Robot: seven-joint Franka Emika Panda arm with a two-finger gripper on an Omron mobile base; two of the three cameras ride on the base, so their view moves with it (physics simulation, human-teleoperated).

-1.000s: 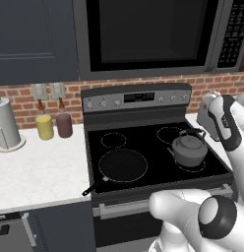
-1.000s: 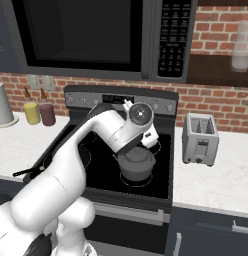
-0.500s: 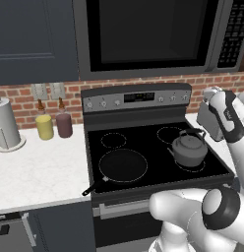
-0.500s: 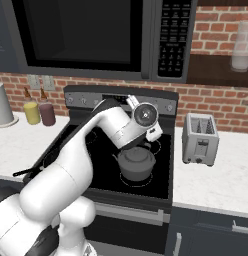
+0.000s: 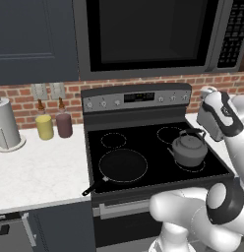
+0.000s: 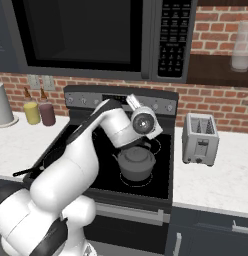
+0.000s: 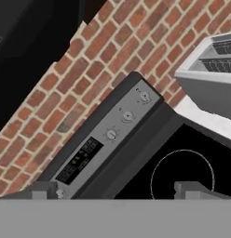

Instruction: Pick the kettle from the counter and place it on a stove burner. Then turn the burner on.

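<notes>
The dark grey kettle [image 5: 189, 150] [image 6: 136, 162] stands upright on the front right stove burner [image 5: 192, 166], a thin white ring on the black cooktop. My gripper [image 7: 116, 190] [image 6: 133, 103] hovers above and just behind the kettle, apart from it. It is open and empty, and it points at the stove's control panel. The panel's right-hand knobs [image 7: 128, 115] [image 5: 173, 98] lie ahead of the fingertips [image 7: 192, 188]. The rear right burner [image 7: 182, 174] [image 5: 170, 134] is bare. The white counter [image 5: 40, 170] lies left of the stove.
A black pan [image 5: 121, 165] sits on the large front left ring, its handle [image 5: 92, 188] over the stove's left edge. A toaster [image 6: 200, 139] stands right of the stove. Two bottles [image 5: 45, 126] and a pale cylinder [image 5: 7, 128] stand at the back left. A microwave [image 5: 143, 34] hangs overhead.
The hand has shifted and turned slightly above the kettle. The kettle has stayed on its burner. The jaws have stayed open.
</notes>
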